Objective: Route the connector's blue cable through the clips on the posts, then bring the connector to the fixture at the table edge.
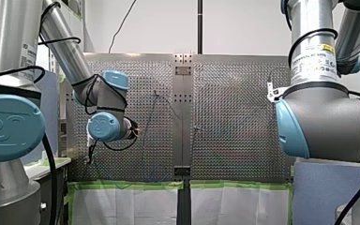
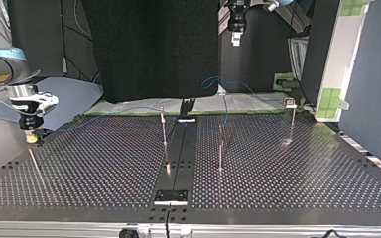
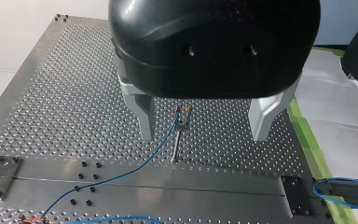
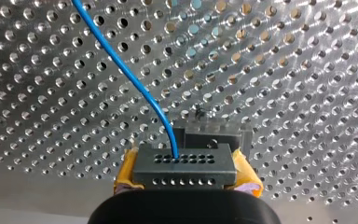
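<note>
Connector (image 4: pixel 184 163), grey and drilled with rows of small holes, is clamped between the yellow pads (image 4: pixel 127 170) of my right gripper (image 4: pixel 186 178); the fingers are closed narrowly on its two sides. The blue cable (image 4: pixel 130 77) is seen leaving the connector's face and running away over the perforated desk (image 4: pixel 307 70). A small grey fixture (image 4: pixel 214 130) is set on the desk just ahead of the connector; whether the two touch cannot be told.

In the top view my right gripper (image 2: pixel 30 135) is placed low over the desk's left edge, pointing down. My left gripper (image 2: pixel 235 37) is hung high above the far side of the desk, well apart from it. Three thin posts are stood upright on the desk: one near the middle (image 2: pixel 164 130), one beside it (image 2: pixel 221 151), one further right (image 2: pixel 292 121). A loop of the cable is seen beyond the far edge.

In the left wrist view the metal fingers (image 3: pixel 144 119) of my left gripper (image 3: pixel 205 135) are spread wide and nothing is held. Below and between them a post (image 3: pixel 177 142) with a clip (image 3: pixel 182 114) at its top is seen, and the cable is passed through that clip and trailed across the desk.
</note>
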